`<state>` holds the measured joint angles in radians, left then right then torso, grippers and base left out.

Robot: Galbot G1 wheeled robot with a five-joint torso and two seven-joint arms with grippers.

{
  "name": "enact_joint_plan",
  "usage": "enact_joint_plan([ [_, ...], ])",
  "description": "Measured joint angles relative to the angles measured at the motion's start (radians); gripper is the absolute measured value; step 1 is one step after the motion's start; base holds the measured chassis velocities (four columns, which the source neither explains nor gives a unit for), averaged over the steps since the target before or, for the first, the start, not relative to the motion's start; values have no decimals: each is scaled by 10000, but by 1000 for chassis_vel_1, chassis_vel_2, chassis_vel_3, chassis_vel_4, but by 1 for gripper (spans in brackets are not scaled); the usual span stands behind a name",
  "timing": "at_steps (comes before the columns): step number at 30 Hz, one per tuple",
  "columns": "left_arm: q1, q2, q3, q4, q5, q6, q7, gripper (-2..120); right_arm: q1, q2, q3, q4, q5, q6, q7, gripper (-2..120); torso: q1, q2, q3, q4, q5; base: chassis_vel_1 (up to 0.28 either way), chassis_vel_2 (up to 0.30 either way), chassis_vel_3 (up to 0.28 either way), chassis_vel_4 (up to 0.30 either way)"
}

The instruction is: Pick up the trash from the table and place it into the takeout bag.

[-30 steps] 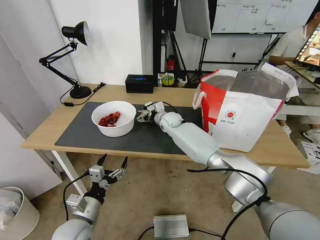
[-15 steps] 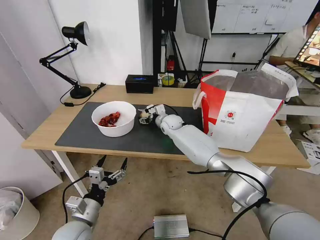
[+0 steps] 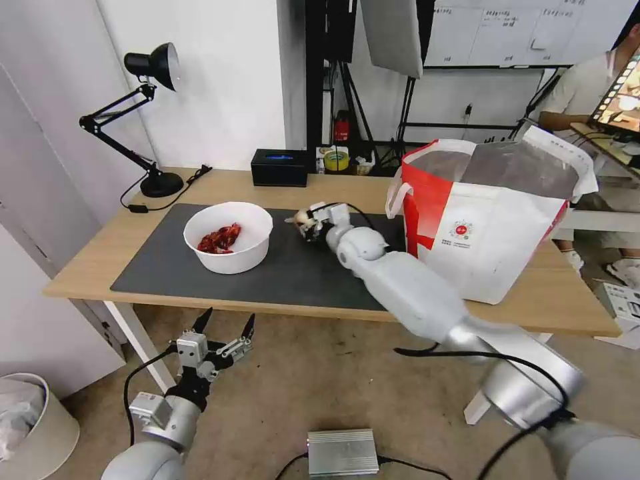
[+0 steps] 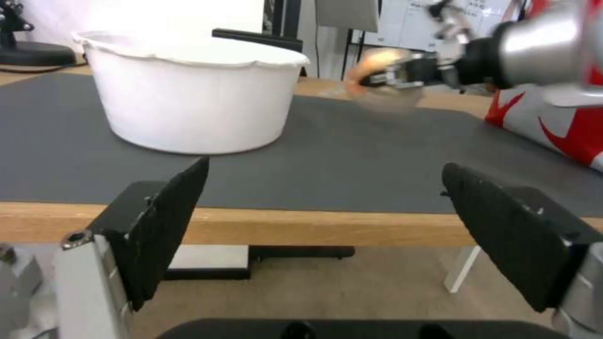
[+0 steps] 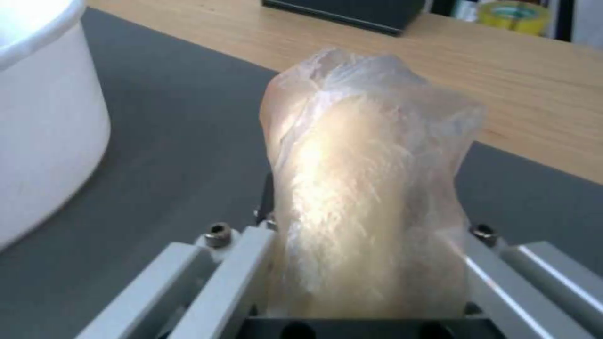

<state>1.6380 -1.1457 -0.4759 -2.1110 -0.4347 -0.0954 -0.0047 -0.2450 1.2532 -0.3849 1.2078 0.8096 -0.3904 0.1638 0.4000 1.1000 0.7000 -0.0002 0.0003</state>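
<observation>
My right gripper [image 3: 305,220] is shut on the clear bag with a beige lump [image 5: 364,188] and holds it just above the dark mat [image 3: 167,273], between the bowl and the takeout bag. The white round bowl [image 3: 228,237] with red scraps stands on the mat to its left. At the table's right end the white-and-red takeout bag [image 3: 480,220] stands open, foil lining showing. Below the table's front edge my left gripper [image 3: 227,319] hangs open, holding nothing. In the left wrist view, the bowl [image 4: 195,94] and the right gripper [image 4: 383,75] lie beyond its fingers [image 4: 169,221].
A black desk lamp [image 3: 150,120] stands at the table's [image 3: 93,267] back left, with a black box [image 3: 279,167] along the back edge and a tape roll [image 3: 336,160] behind the table. On the floor are a white bin [image 3: 27,420] and a silver box [image 3: 343,452].
My right gripper has risen off the mat with the clear bag and moved right, away from the bowl, toward the takeout bag. The left arm has stayed put.
</observation>
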Motion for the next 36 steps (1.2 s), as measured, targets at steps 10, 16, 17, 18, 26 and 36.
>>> enact_joint_plan([
  [10, 16, 12, 182, 31, 96, 12, -11, 100, -2269, -1980, 997, 4265, 261, -335, 1214, 8, -1, 0, -1, 1, 0, 0, 0, 0, 0],
  [16, 8, 1, 304, -34, 159, 30, -25, 100, -3280, -2671, 1521, 5546, 16, -353, 1351, 8, -1, 0, -1, 0, 2, 0, 0, 0, 0],
  [17, 24, -45, 367, -87, 240, 40, -37, 100, -3859, -3256, 1804, 6428, -61, -353, 1460, 8, -1, 0, -1, -1, 2, 0, 0, 0, 0],
  [18, 50, -70, 382, -114, 281, 40, -40, 100, -4050, -3545, 1906, 6776, -58, -358, 1533, 7, -1, 1, -1, 1, 0, 0, 0, 0, 0],
  [26, 203, -139, 394, -291, 440, 41, -60, 100, -5454, -4949, 3164, 8745, 89, -353, 1778, 7, 0, 1, -1, -3, 0, 0, 0, 0, 0],
  [36, 837, -614, 173, -740, 864, -6, -56, 100, -4892, -5433, 3893, 9485, 51, 803, 2223, 7, -1, 1, -1, 3, -2, 0, 0, 0, 0],
])
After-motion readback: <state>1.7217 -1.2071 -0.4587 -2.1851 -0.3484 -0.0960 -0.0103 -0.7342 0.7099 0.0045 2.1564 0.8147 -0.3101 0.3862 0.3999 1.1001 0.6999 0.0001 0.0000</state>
